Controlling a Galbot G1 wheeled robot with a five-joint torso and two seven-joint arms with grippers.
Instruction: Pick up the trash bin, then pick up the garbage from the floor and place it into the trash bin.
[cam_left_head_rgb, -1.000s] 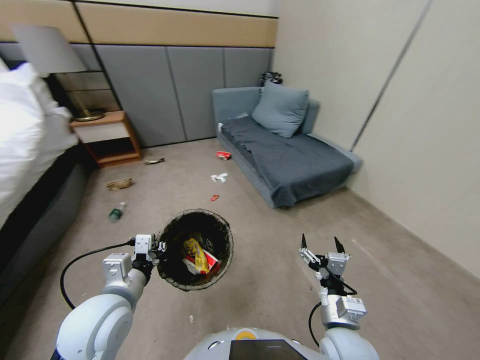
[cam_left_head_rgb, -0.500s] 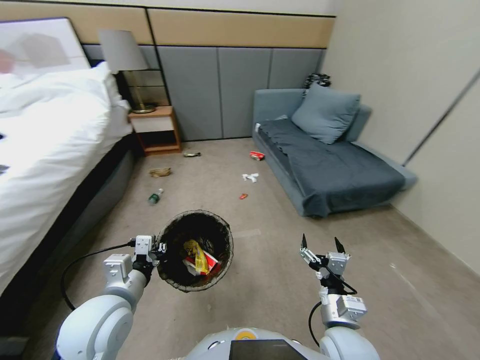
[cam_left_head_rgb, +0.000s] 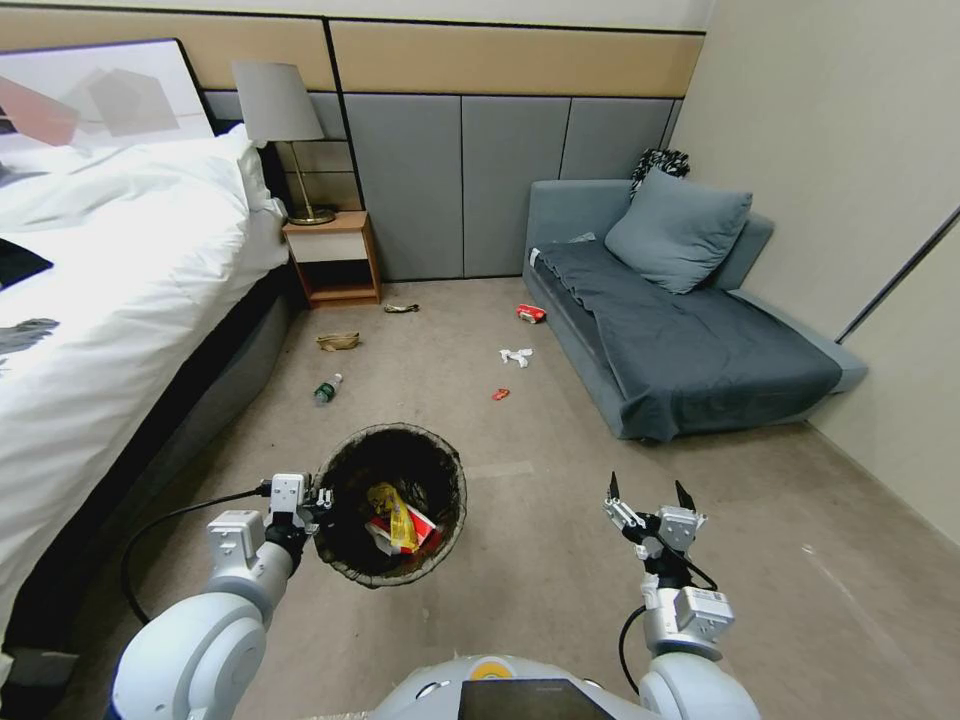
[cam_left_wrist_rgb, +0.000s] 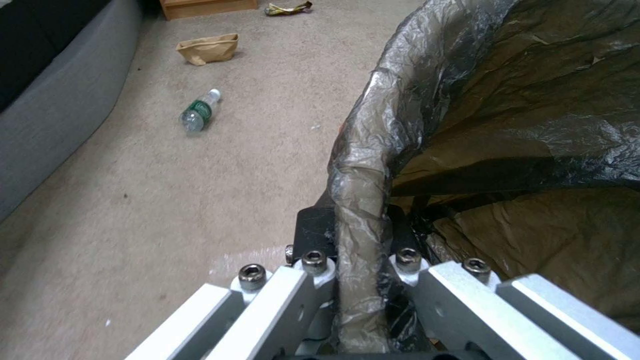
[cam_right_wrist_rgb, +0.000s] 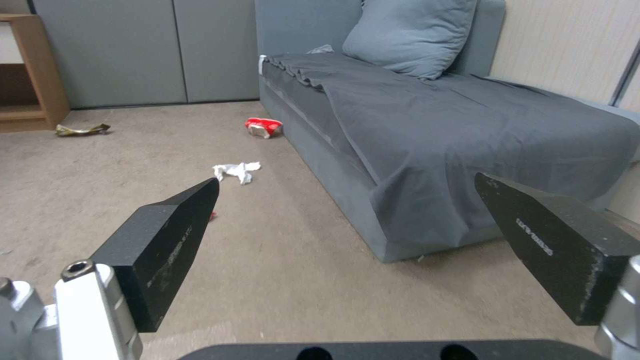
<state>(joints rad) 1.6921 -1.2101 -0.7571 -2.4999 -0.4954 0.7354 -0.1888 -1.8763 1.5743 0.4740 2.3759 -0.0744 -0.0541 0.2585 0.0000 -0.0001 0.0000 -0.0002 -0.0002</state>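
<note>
My left gripper (cam_left_head_rgb: 312, 500) is shut on the rim of the trash bin (cam_left_head_rgb: 447, 466), holding it off the floor in front of me. In the left wrist view its jaws clamp the liner-wrapped rim (cam_left_wrist_rgb: 360, 200). Inside lie a yellow wrapper (cam_left_head_rgb: 394, 505) and a red-and-white packet. My right gripper (cam_left_head_rgb: 648, 492) hangs open and holds nothing; the right wrist view (cam_right_wrist_rgb: 347, 181) shows it above bare floor. Garbage lies ahead: a green bottle (cam_left_head_rgb: 326, 389), brown bag (cam_left_head_rgb: 339, 341), wrapper (cam_left_head_rgb: 401, 308), red packet (cam_left_head_rgb: 531, 314), crumpled white paper (cam_left_head_rgb: 516, 355) and a small red scrap (cam_left_head_rgb: 500, 394).
A bed (cam_left_head_rgb: 100, 290) runs along the left, with a wooden nightstand (cam_left_head_rgb: 333, 255) and a lamp at its head. A grey sofa (cam_left_head_rgb: 700, 340) stands against the right wall. Open carpet lies between them. A black cable (cam_left_head_rgb: 165, 520) loops from my left arm.
The whole view has swung left: the bed now takes up more of the left side and the sofa sits further right. Both arms and the bin keep their places before me.
</note>
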